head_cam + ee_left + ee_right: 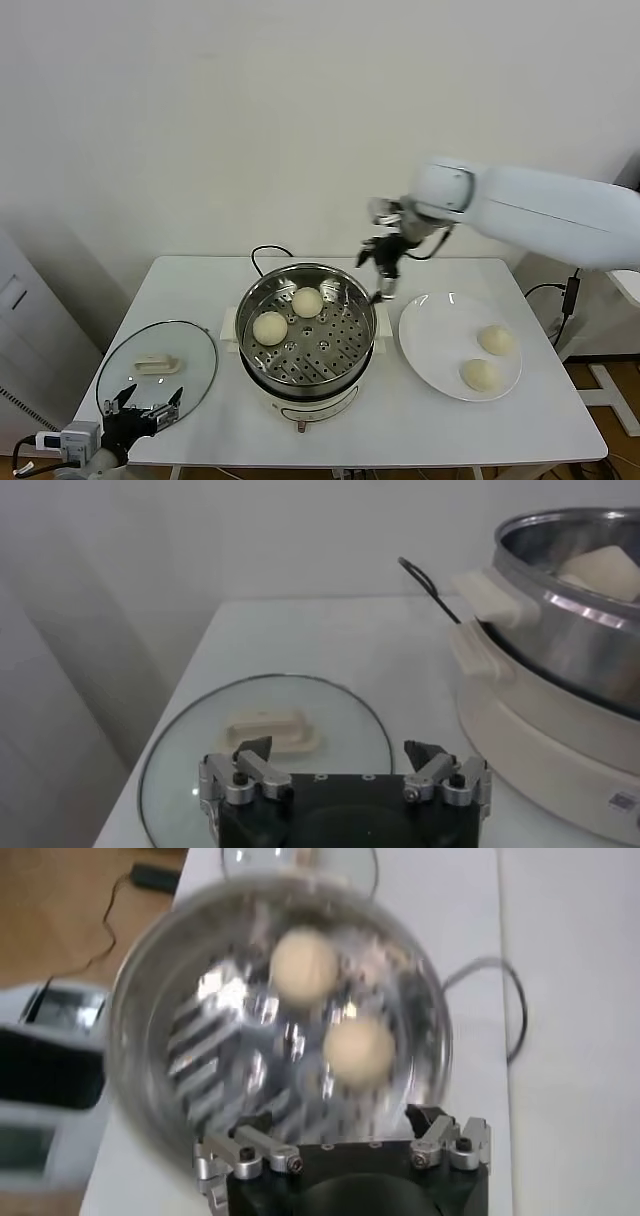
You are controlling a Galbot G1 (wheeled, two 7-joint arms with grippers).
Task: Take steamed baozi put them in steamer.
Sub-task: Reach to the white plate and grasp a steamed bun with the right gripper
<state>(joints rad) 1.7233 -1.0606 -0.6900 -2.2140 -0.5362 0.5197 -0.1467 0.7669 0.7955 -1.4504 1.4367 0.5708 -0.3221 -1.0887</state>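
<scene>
Two steamed baozi [307,302] [270,327] lie on the perforated tray inside the steamer [352,345], also seen in the right wrist view as baozi [358,1051] [304,964]. Two more baozi [495,340] [480,374] sit on the white plate [430,340]. My right gripper [384,270] hangs open and empty above the steamer's far right rim [150,978]. My left gripper [148,405] rests open and empty at the table's front left, over the glass lid [330,720].
The glass lid [160,365] with its cream handle [155,363] lies at front left. A black cord [268,252] runs behind the steamer. The steamer's white base and side handle [490,595] stand close to the left gripper.
</scene>
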